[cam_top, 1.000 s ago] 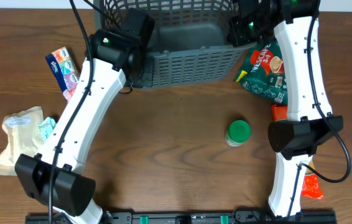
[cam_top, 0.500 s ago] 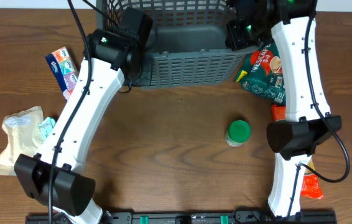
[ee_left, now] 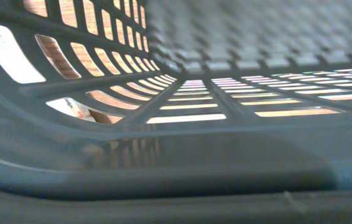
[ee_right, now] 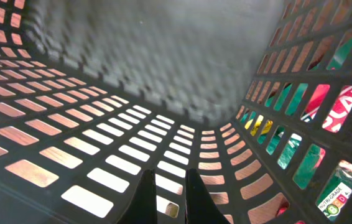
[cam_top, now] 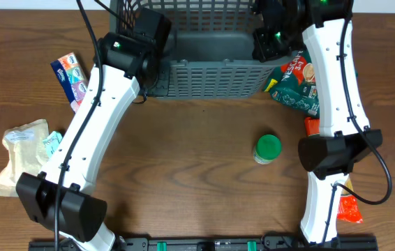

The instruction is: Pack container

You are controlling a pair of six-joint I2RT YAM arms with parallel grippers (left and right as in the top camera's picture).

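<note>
Change, container: the large dark grey slotted plastic basket (cam_top: 204, 78) now has its near wall running almost level across the overhead view. A second ago that wall slanted, its right end farther back.
Change, right gripper (ee_right: 170, 179): it has edged a little inward, toward the basket's middle.
Change, left gripper (cam_top: 154, 35): it is much where it was.
Near, on the brown wooden table (cam_top: 183, 167): a small jar with a green lid (cam_top: 267, 148) stands alone, well apart from the basket. Pale paper packets (cam_top: 19, 153) lie at the left and an orange packet (cam_top: 349, 208) at the right.
Middle: a blue printed pack (cam_top: 72, 78) lies left of the left arm. A green snack bag (cam_top: 296, 80) lies just beside the basket's right wall, partly under the right arm.
Far, container's place: at the table's back edge, between the two grippers, its far side cut off.
Right jaws: two dark fingers (ee_right: 148, 199) stand close together inside the basket, with a narrow gap. Whether they pinch a bar cannot be told.
Left jaws: hidden, since the wrist view shows only blurred rim and lattice. Cannot tell.
</note>
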